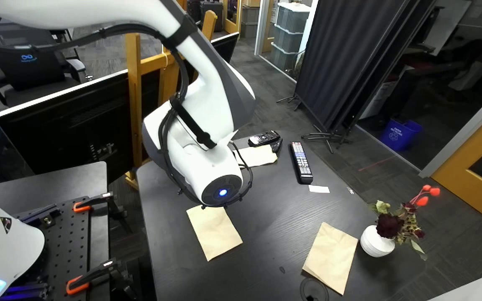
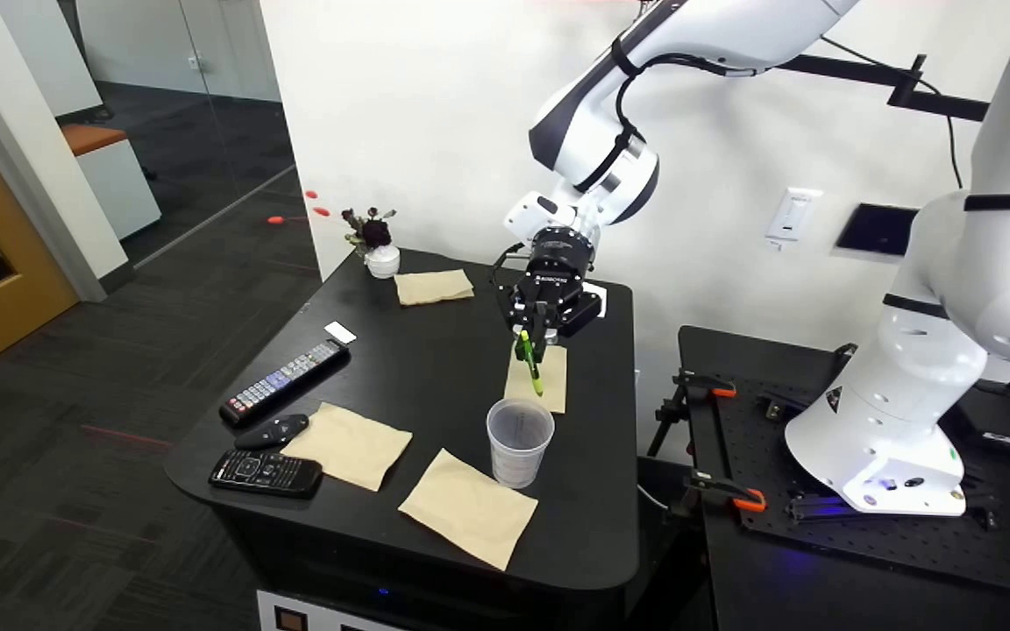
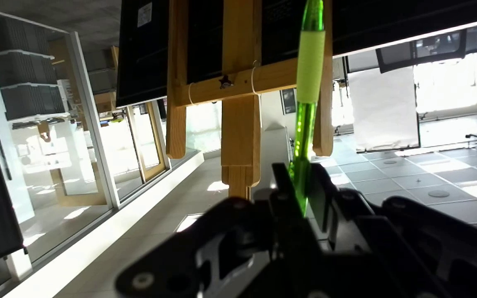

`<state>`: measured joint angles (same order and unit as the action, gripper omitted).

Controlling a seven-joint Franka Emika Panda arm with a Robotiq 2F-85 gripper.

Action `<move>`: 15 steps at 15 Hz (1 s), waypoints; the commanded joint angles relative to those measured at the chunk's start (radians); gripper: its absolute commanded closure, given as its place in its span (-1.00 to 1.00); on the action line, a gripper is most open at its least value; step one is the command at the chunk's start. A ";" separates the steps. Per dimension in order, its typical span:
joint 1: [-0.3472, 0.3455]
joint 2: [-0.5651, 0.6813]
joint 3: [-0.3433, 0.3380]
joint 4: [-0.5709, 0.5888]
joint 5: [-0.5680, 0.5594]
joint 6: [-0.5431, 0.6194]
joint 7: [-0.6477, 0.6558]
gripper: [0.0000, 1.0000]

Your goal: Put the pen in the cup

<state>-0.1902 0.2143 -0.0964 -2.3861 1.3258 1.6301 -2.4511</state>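
My gripper (image 2: 535,347) is shut on the green pen (image 2: 536,375) and holds it above the table, tilted, one end pointing down. In the wrist view the pen (image 3: 311,68) sticks out from between the two black fingertips (image 3: 299,178). The translucent white cup (image 2: 516,456) stands upright and open on the table. In that exterior view the pen's lower end shows just above the cup's far rim, apart from it; the exact depth between them is hard to tell. In an exterior view the arm's wrist (image 1: 220,184) hides the gripper, pen and cup.
Several brown paper sheets lie on the dark table, one beside the cup (image 2: 468,510) and one behind it (image 2: 558,386). A long remote (image 2: 286,381), a black remote (image 2: 266,473) and a small dark device (image 2: 273,432) lie nearby. A white flower vase (image 2: 383,261) stands at a far corner.
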 commanded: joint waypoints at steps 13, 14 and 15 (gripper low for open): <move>0.032 0.038 -0.023 0.003 0.066 0.019 -0.155 0.92; 0.032 0.043 -0.023 0.005 0.072 0.018 -0.155 0.92; 0.034 0.048 -0.022 0.009 0.076 0.019 -0.155 0.92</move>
<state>-0.1775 0.2696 -0.1047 -2.3828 1.3794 1.6359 -2.6064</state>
